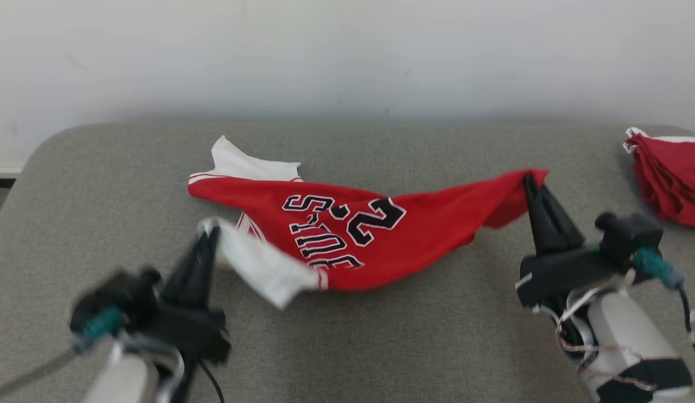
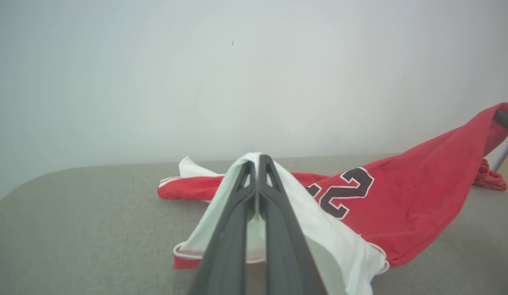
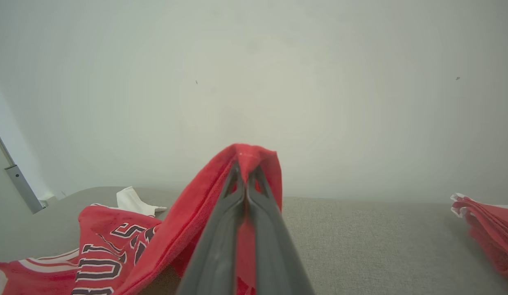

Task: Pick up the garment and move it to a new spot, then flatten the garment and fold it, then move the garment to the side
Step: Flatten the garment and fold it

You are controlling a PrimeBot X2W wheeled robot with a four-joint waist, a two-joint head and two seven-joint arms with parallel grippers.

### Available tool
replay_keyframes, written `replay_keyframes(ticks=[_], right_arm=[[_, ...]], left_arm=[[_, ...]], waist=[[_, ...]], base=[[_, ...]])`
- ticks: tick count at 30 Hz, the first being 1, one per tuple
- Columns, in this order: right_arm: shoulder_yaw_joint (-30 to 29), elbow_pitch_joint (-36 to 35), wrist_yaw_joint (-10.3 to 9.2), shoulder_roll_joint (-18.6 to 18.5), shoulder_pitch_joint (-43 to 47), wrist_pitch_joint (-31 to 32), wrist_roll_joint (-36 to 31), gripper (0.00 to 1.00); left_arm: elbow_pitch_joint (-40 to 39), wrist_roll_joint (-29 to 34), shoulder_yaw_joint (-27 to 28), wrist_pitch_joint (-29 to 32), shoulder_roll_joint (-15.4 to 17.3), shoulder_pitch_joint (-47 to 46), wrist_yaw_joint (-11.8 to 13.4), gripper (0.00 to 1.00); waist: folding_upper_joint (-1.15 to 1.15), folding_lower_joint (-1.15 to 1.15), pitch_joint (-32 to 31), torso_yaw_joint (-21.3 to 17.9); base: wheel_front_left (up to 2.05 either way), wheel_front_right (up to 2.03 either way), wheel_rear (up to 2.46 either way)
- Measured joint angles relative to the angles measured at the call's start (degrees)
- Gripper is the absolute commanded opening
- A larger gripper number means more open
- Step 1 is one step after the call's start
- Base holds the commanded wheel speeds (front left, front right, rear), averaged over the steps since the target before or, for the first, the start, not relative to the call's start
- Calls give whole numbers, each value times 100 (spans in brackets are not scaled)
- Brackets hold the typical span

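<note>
The garment [image 1: 347, 235] is a red basketball jersey with black-and-white lettering, a number and a white lining, lying crumpled on the grey table [image 1: 381, 336]. My left gripper [image 1: 211, 232] is shut on a white flap at its near left end and holds that flap raised; the left wrist view has the white cloth [image 2: 319, 241] draped over the closed fingers [image 2: 258, 162]. My right gripper [image 1: 529, 182] is shut on the red right corner, lifted off the table. In the right wrist view the red cloth [image 3: 254, 157] wraps the fingertips. The jersey's middle sags to the table.
A pile of folded red garments [image 1: 672, 179] lies at the table's far right edge, also seen as a red stack [image 3: 487, 229] in the right wrist view. A pale wall [image 1: 347, 56] stands behind the table. A metal post [image 3: 16, 176] rises at the left.
</note>
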Motion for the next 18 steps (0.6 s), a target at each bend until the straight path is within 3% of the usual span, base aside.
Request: replay_keyframes(ticks=[8, 16, 18], right_arm=[[253, -12, -1, -485, -1852, 659, 461, 0], [769, 428, 0, -793, -4484, 1249, 739, 0], [826, 513, 0, -813, -4821, 1325, 817, 0]], left_arm=[[-70, -632, -243, 861, 854, -2877, -8, 0], [1117, -1067, -411, 1358, 1137, -6133, -8, 0], [1268, -1040, -461, 1412, 1178, -6539, -8, 0]], waist=[[0, 0, 587, -177], [1, 2, 1547, -408], [1, 2, 1677, -444]], base=[[0, 0, 0], [0, 0, 0], [0, 0, 0]])
